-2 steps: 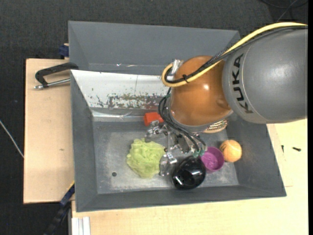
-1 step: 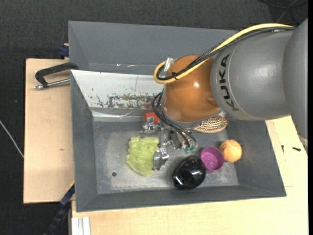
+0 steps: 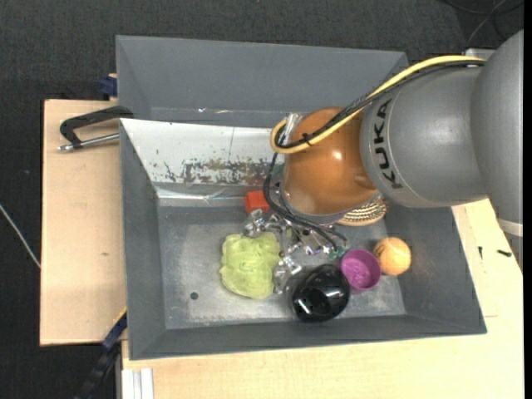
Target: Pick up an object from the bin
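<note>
The jaws are down near the floor of the bin [image 3: 179,302], under the arm's orange cover [image 3: 324,169], amid a tangle of metal parts. Whether they stand open or closed cannot be told, and nothing can be seen caught in them.

The nearest thing is a pale green lumpy piece [image 3: 248,266] that looks like soft cloth or plush. It lies just beside the jaws on the side away from the arm, and its edge seems to touch their metalwork. It is probably light and yielding, so it should squash and fold instead of slipping. A pinch across a raised bulge on the side facing the jaws would likely hold better than a grip across its whole width.

Just below the jaws in the view, close against them, sits a glossy black rounded thing [image 3: 320,296]. It looks hard and smooth, so it may roll or squirt out unless taken squarely across its middle.

A magenta cup [image 3: 360,269] lies beside the jaws on the arm's side, with an orange ball [image 3: 392,256] just beyond it. Both are likely to roll at a touch. A small red piece [image 3: 256,199] lies above the jaws toward the bin's back wall. A tan woven thing [image 3: 371,214] shows partly under the cover.

As things lie, the green piece looks the easiest catch.
</note>
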